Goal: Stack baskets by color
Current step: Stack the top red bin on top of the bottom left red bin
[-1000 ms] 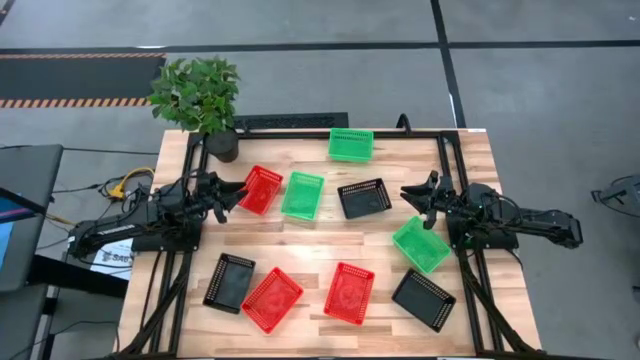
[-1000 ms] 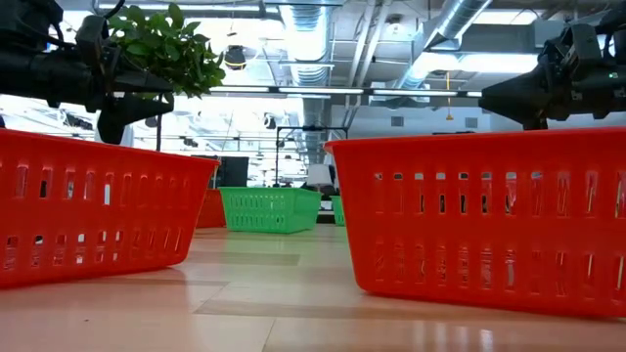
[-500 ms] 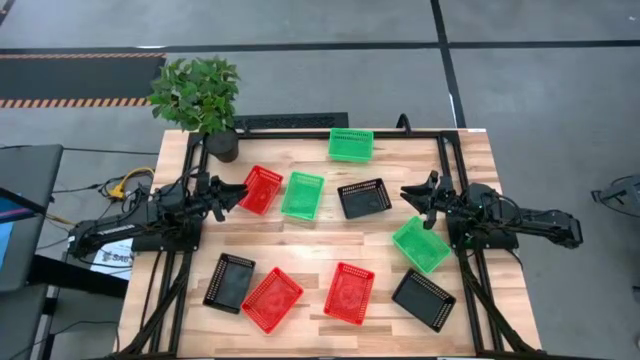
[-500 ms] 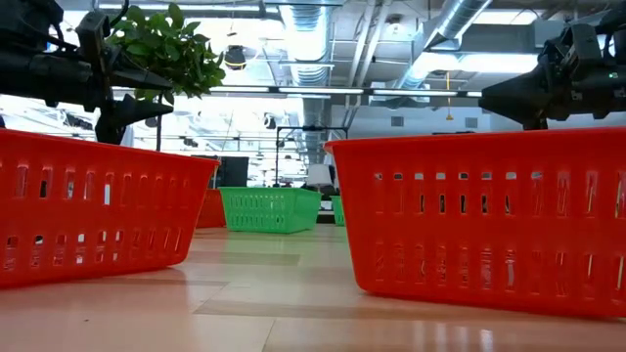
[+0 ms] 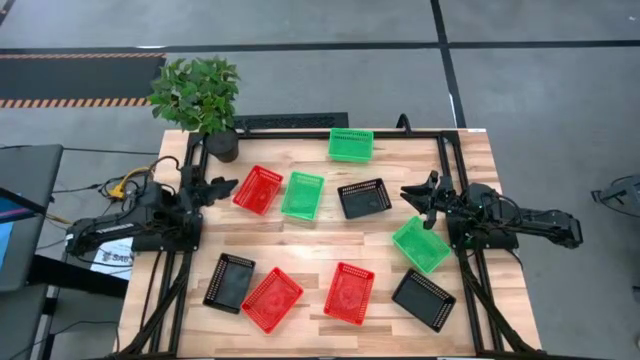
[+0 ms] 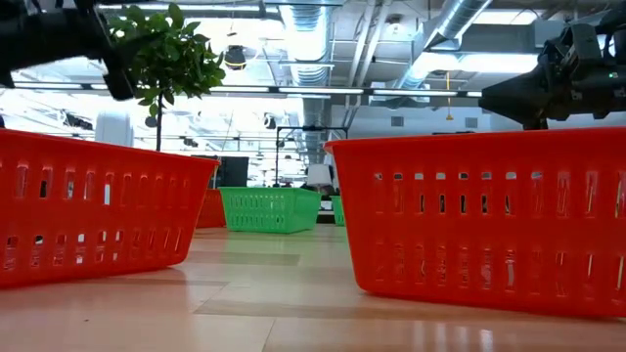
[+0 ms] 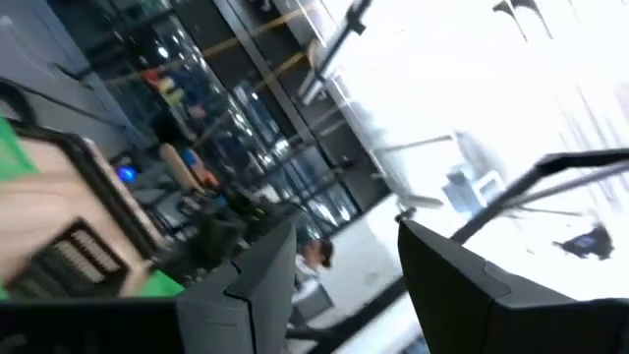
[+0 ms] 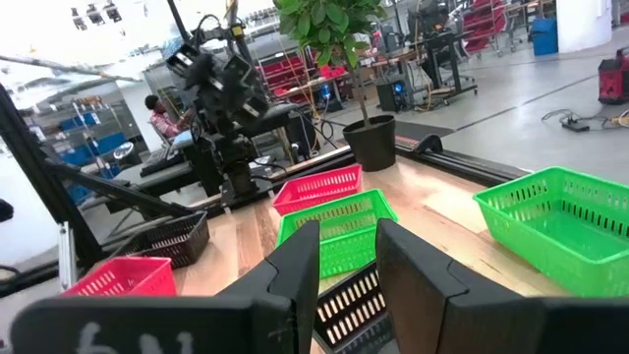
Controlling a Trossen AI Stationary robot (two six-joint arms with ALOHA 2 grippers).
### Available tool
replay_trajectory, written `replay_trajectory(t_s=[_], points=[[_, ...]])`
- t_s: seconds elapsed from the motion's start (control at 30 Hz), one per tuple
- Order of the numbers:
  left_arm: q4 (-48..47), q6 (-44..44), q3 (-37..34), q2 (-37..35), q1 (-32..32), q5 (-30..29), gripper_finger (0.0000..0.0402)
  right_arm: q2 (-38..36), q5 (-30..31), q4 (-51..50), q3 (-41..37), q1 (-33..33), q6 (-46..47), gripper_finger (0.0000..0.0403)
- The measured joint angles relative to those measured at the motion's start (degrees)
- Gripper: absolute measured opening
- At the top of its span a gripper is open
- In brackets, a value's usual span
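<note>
Nine baskets lay unstacked on my table (image 5: 310,232) | my left gripper (image 5: 222,187) hung with fingers spread, empty, just beside the red basket (image 5: 257,189) next to a green basket (image 5: 302,195) | my right gripper (image 5: 413,194) waited, fingers parted, between the black basket (image 5: 364,198) and another green one (image 5: 421,244)

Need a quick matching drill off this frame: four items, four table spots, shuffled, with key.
Items:
1. potted plant
2. lone green basket
3. left gripper
4. right gripper

Places:
A. just off the red basket on its outer side, fingers open
B. far left corner of the table
C. between the black basket and a tilted green basket
D. far edge, near the middle

Pairs: 1-B, 2-D, 3-A, 4-C
</note>
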Motion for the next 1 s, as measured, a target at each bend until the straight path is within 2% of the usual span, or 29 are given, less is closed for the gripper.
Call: replay_trajectory(t_s=[0.13,0.27,0.4,0.57,0.63,0.7,0.77,0.87,1.0], points=[[1.8,4.2,7.6,7.4,-1.7,-1.6,0.0169,0.0,0.0,2.8,0.1,0.0,15.0,0.0124],[-3.2,4.7,17.1,16.9,-2.0,-2.9,0.0169,0.0,0.0,2.9,0.3,-0.1,27.6,0.0124],[-23.5,1.4,28.1,27.0,-2.0,0.7,0.0169,0.0,0.0,2.7,0.3,-0.1,32.5,0.0124],[-51.4,3.4,41.3,39.7,-1.8,2.4,0.0169,0.2,0.1,4.7,0.4,-0.2,38.5,0.0124],[-62.0,5.0,46.1,43.7,-1.3,-0.6,0.0169,0.2,0.0,6.2,0.4,-0.4,39.0,0.0124],[-72.6,6.2,49.8,47.4,-0.9,-6.5,0.0169,0.1,0.0,7.7,0.5,-0.4,38.7,0.0124],[-78.9,6.0,52.2,50.6,-0.9,-12.6,0.0169,0.1,0.0,7.6,0.5,-0.4,38.4,0.0124],[-81.7,3.6,53.2,53.6,-0.9,-17.5,0.0169,0.2,0.0,7.5,0.5,-0.4,38.2,0.0124],[-81.3,3.9,53.2,57.1,-1.3,-18.8,0.0169,0.2,-0.1,7.3,0.5,-0.4,38.0,0.0124]])
